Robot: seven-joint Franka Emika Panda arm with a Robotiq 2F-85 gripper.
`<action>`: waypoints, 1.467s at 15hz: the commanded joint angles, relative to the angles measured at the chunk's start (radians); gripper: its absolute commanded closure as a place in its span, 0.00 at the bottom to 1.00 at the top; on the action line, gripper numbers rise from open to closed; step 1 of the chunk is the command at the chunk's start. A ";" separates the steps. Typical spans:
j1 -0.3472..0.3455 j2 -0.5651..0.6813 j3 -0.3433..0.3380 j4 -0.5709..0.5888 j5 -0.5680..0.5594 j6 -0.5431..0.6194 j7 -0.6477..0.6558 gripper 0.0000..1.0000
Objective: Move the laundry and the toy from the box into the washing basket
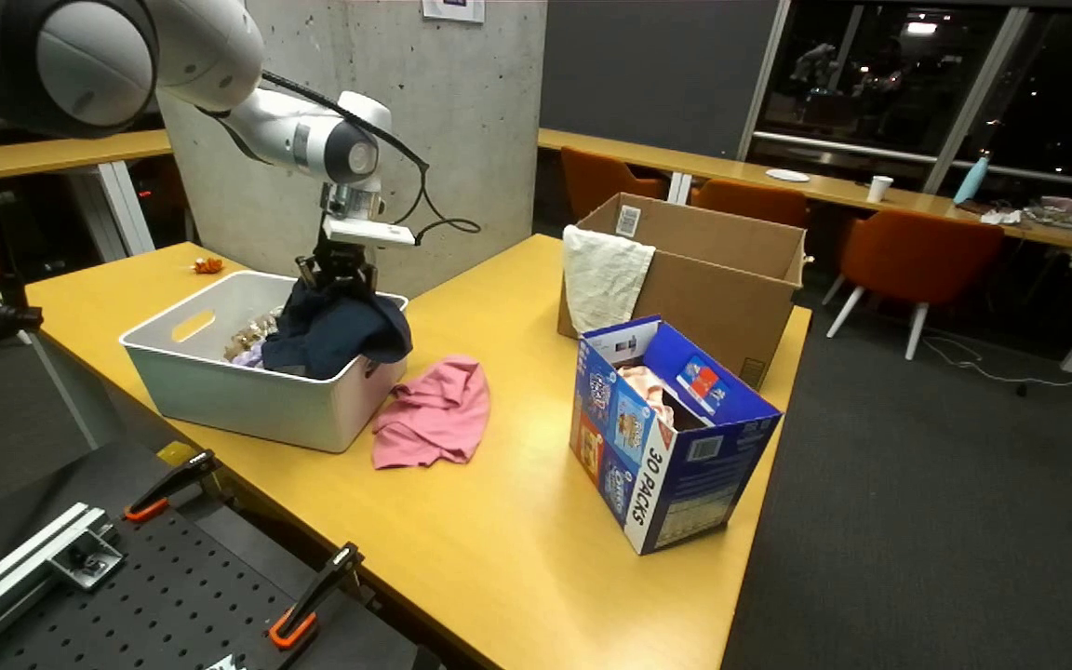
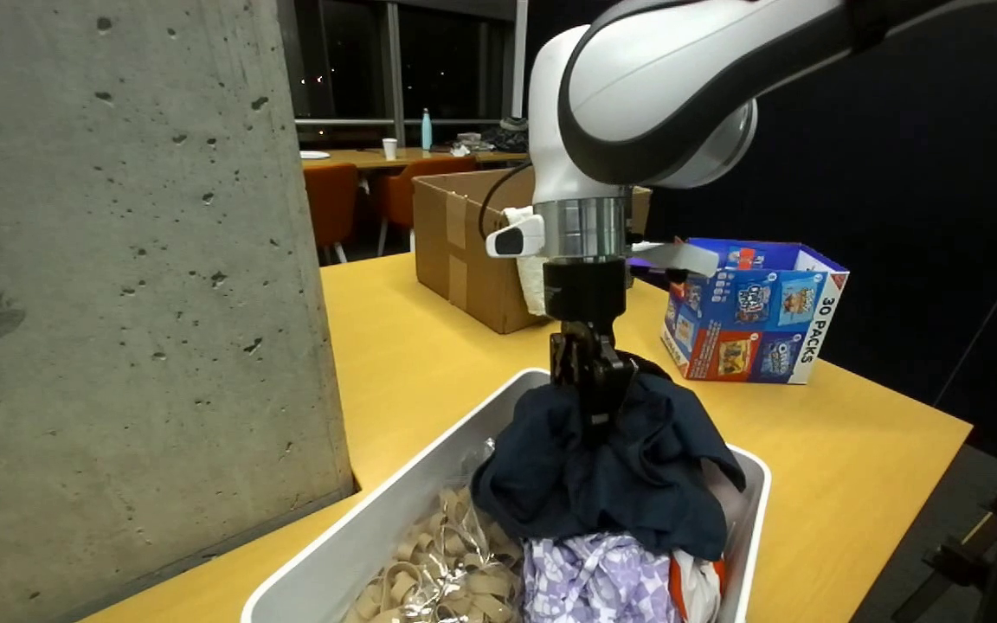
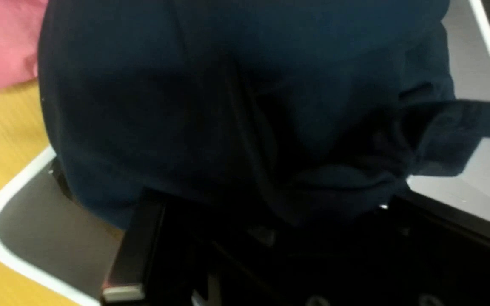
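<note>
Black two-finger tool (image 2: 595, 415): tips buried in fabric — cannot tell whether clamped; a shallow pinch could slip.
Crumpled navy cloth (image 1: 336, 335): partly in the grey-white plastic bin (image 1: 247, 405), whose rim might snag it.
Rumpled pink cloth (image 1: 434, 414): beside the bin — trailing fabric could drag it.

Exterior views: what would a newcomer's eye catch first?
First, the dark navy cloth bunched at the black gripper, over the washing basket. Next, the pink cloth lying on the yellow table beside that basket. Then the bright blue 30 PACKS box, standing on the table next to the larger cardboard box.
</note>
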 commanded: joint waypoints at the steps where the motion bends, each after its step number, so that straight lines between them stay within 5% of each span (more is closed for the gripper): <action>1: 0.031 -0.065 0.004 -0.052 -0.009 -0.005 0.063 0.46; 8: 0.029 -0.304 -0.006 -0.287 -0.035 0.140 0.225 0.00; 16: -0.079 -0.683 -0.027 -0.688 -0.004 0.472 0.302 0.00; 22: -0.176 -0.891 -0.090 -1.037 0.180 0.694 0.198 0.00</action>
